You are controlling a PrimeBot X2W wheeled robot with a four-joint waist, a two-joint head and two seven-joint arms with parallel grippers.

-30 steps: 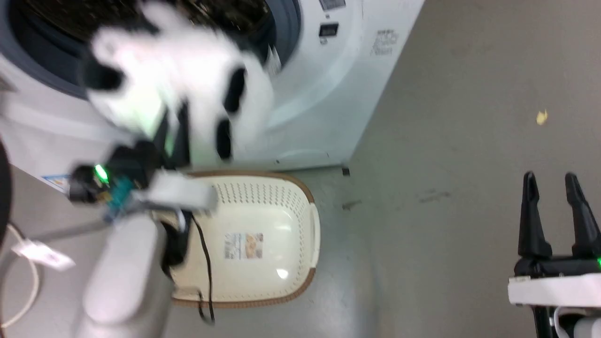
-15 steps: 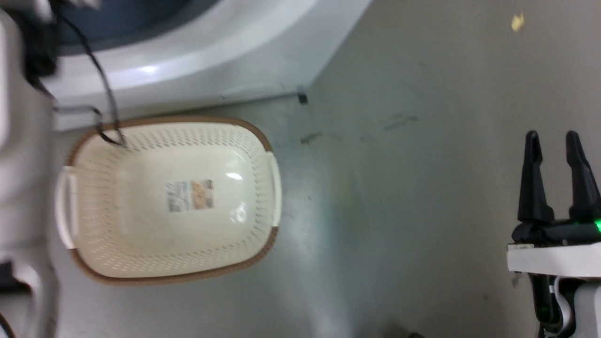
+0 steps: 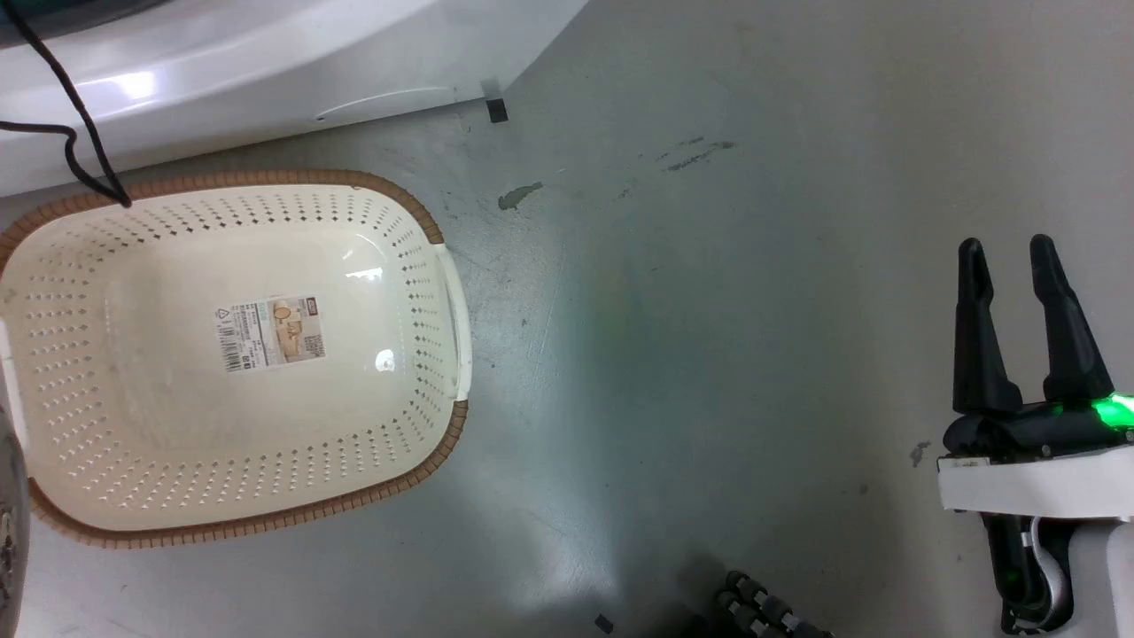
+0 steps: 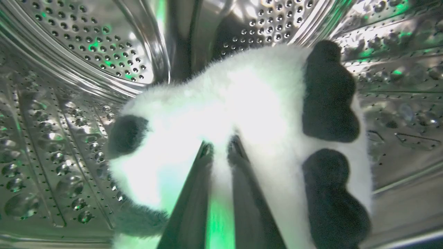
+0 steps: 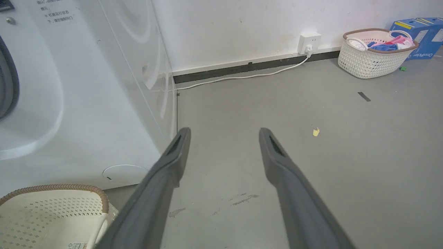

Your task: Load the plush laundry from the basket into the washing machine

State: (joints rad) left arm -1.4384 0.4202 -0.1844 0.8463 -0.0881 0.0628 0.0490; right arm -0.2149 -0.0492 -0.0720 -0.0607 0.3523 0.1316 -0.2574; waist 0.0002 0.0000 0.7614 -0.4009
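In the left wrist view my left gripper [image 4: 221, 147] is shut on the plush laundry [image 4: 249, 114], a fluffy white panda-like toy with black patches, held inside the washing machine's shiny perforated steel drum [image 4: 62, 103]. The cream basket [image 3: 403, 266] with its brown rim stands on the floor below the washing machine [image 3: 266, 53] and holds nothing; a label sits on its bottom. The basket's corner [image 5: 52, 211] also shows in the right wrist view beside the washing machine's white front [image 5: 86, 103]. My right gripper [image 3: 1005, 252] hovers open over bare floor at the right, holding nothing.
A black cable [image 3: 75, 115] from my left arm hangs across the washer's front to the basket rim. In the right wrist view a second basket [image 5: 375, 52] with coloured clothes and blue boxes [image 5: 420, 31] stand by the far wall, near a wall socket [image 5: 309, 41] with a white cord.
The head camera has tilted down, so washer and basket shifted in view. My left arm with the plush has left the head view, and the plush is now inside the drum. The right gripper stays open.
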